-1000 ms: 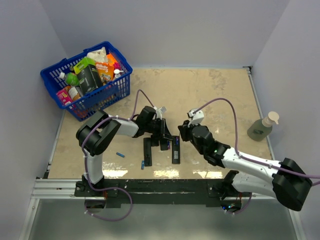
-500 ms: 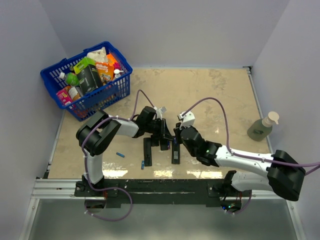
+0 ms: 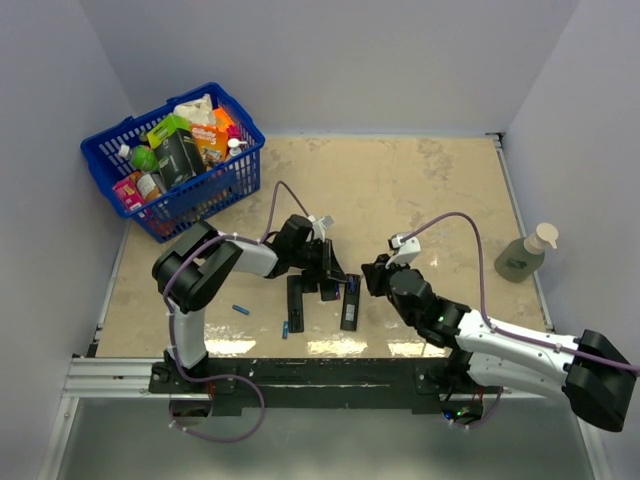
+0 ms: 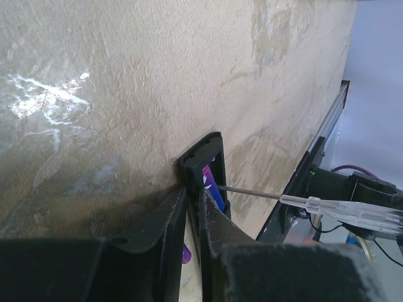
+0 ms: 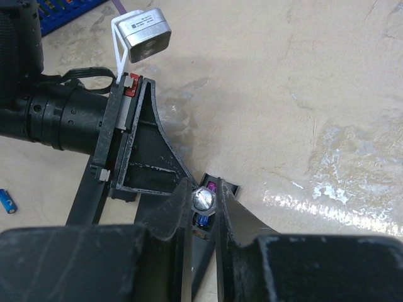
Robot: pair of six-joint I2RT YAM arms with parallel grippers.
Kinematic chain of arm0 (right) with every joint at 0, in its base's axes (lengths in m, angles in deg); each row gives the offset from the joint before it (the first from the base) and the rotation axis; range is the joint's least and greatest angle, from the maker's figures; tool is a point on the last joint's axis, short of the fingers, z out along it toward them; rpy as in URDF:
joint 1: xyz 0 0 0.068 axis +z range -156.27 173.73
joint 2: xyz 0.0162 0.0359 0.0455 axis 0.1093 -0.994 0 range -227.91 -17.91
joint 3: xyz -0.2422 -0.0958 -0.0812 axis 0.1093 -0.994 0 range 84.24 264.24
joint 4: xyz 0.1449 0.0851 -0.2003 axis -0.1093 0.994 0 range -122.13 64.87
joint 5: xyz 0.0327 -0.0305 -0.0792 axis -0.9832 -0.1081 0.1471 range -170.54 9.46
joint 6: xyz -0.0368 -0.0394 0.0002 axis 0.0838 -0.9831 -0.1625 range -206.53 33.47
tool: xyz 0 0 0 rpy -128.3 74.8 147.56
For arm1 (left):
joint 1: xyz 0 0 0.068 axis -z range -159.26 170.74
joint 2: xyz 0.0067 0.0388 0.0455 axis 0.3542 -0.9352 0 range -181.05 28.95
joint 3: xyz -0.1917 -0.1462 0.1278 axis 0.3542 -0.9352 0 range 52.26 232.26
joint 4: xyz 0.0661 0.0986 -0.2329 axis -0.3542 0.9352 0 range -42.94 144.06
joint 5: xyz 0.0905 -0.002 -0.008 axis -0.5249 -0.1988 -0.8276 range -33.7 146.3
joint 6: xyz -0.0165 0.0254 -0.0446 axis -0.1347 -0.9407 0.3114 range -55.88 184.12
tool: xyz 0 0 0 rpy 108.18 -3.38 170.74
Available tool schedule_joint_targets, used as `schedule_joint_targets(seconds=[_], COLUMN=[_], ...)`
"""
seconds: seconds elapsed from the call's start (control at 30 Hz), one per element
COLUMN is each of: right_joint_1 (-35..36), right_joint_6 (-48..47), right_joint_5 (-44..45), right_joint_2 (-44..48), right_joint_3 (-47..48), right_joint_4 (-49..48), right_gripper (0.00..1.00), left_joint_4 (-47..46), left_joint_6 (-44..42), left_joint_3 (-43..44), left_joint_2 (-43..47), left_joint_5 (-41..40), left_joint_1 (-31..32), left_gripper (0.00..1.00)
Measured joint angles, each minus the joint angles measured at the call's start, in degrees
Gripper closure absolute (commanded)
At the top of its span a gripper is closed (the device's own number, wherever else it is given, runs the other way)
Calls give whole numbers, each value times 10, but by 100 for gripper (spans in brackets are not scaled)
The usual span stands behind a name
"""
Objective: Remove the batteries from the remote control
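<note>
Currently one blue battery (image 4: 211, 187) sits in the open bay of the remote control (image 3: 349, 305) at lower centre, with a loose battery (image 3: 241, 309) lying on the table to its left. The left gripper (image 4: 192, 200) appears clamped on the bay wall, evidently to steady it, while the right gripper (image 5: 203, 217), clenched on a clear-handled screwdriver (image 4: 340, 211), aims the tip to lever the cell out. The table (image 3: 420, 190) is beige and stone-patterned, enclosed by grey walls, with a blue basket (image 3: 215, 185) at upper left.

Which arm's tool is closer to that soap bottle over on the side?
Right. The right tool is left of the soap bottle, at the remote; the left tool holds the remote's other side, farther left.
</note>
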Motion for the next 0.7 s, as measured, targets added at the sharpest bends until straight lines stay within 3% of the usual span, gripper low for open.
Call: schedule_joint_targets(seconds=[0.7], right_joint_1=[-21], right_joint_6=[-1], right_joint_5=[-30], right_joint_2=[-19], right_joint_3=[3], right_joint_4=[-28], right_gripper=[100], left_joint_4=[5], left_joint_6=[7], left_joint_3=[-11], left_joint_2=[12], left_joint_5=[-12], left_joint_1=[1], left_gripper=[83])
